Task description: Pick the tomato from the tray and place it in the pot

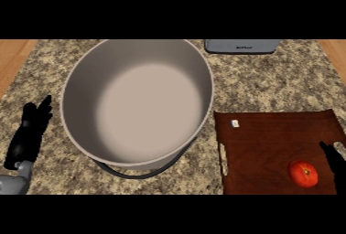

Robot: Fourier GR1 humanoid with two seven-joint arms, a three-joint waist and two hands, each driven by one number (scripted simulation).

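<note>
Head view: tomato [304, 174] on tray [270, 137] at four o'clock, pot [145, 105] centre.
Right hand [334, 158] open, empty, beside tomato, apparently placed to grasp it; left hand [30, 130] rests open at eight o'clock.

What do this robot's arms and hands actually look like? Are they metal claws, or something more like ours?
More like ours. The left robot hand is black and slim, with separate fingers and a thumb, joined to a smooth grey forearm. No cables, sleeves or markings show. Of the right robot hand only a black sliver shows at the view's right edge; its forearm is out of view.
</note>
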